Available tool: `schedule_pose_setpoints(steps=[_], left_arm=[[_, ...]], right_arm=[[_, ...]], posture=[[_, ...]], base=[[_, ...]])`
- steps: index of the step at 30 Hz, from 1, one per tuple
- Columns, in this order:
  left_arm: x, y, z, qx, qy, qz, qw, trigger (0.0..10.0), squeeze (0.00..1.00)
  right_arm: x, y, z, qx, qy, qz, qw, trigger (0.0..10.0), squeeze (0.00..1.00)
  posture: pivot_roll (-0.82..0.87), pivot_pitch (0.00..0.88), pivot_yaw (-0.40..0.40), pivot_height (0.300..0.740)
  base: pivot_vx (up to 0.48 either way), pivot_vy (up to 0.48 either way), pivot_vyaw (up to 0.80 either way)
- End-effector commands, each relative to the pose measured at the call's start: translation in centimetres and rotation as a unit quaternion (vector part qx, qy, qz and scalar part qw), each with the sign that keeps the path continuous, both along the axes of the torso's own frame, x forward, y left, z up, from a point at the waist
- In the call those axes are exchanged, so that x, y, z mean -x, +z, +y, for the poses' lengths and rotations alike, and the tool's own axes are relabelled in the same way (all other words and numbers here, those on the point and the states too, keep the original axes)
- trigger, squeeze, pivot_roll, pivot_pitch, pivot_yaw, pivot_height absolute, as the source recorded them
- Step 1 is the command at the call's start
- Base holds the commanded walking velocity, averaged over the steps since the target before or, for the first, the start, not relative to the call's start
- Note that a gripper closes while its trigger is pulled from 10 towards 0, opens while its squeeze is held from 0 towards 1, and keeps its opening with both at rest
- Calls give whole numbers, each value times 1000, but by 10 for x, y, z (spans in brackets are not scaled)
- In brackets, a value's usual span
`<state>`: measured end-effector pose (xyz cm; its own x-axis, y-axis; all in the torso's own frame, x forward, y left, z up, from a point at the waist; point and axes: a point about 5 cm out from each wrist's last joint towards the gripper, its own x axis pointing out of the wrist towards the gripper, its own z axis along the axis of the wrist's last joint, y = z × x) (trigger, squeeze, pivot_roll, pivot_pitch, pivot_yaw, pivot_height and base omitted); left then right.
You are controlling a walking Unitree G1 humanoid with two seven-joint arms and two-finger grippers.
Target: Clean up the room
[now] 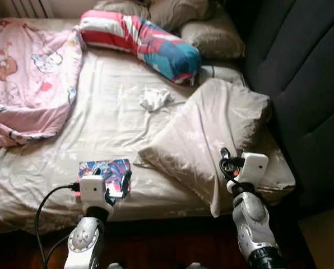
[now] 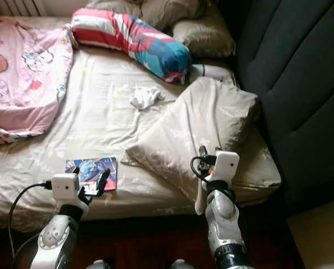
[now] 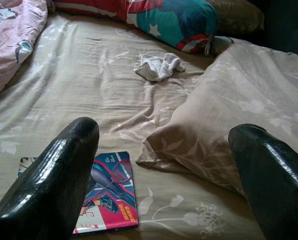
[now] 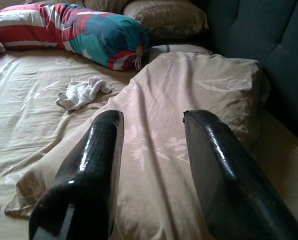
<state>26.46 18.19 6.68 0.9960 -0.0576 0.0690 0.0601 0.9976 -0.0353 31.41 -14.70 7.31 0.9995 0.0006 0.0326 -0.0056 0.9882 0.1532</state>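
Note:
A colourful book (image 1: 105,171) lies flat near the front edge of the bed. My left gripper (image 1: 117,188) hovers open well above the book's near right corner, nothing between its fingers (image 3: 64,175). A large beige pillow (image 1: 212,137) lies askew on the right side of the bed. My right gripper (image 1: 227,162) stands open above that pillow's front part, with the pillow (image 4: 189,85) stretching ahead of it. A crumpled white cloth (image 1: 154,99) rests mid-bed. A pink cartoon blanket (image 1: 27,78) is bunched at the left.
A red, white and blue bolster (image 1: 142,42) and two beige pillows (image 1: 212,36) lie at the head of the bed. A dark padded headboard (image 1: 307,78) runs along the right. The beige sheet (image 1: 100,129) is wrinkled. Dark floor (image 1: 172,246) lies below the bed edge.

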Motion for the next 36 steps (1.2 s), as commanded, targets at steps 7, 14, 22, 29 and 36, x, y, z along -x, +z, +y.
schedule_pose_setpoints(steps=[7,14,22,29,36], left_arm=[[3,-1,-2,-5,-3,6,1000,10000,0],[2,-1,-2,-6,-3,6,1000,10000,0],[1,-1,-2,-6,-4,4,1000,10000,0],[2,-2,-3,-4,-4,6,1000,10000,0],[4,-3,-2,-4,-6,8,1000,10000,0]], right_arm=[[1,-3,2,2,2,6,1000,10000,0],[0,-5,2,-3,3,13,1000,10000,0],[1,-4,2,0,4,6,1000,10000,0],[5,-10,2,6,7,16,1000,10000,0],[8,-14,1,15,10,26,1000,10000,0]], posture=[[81,217,-87,740],[81,207,-86,740],[80,198,-86,740],[81,210,-87,740],[78,220,-86,740]], base=[[284,0,0],[335,0,-338],[205,0,-95],[0,0,0],[0,0,0]])
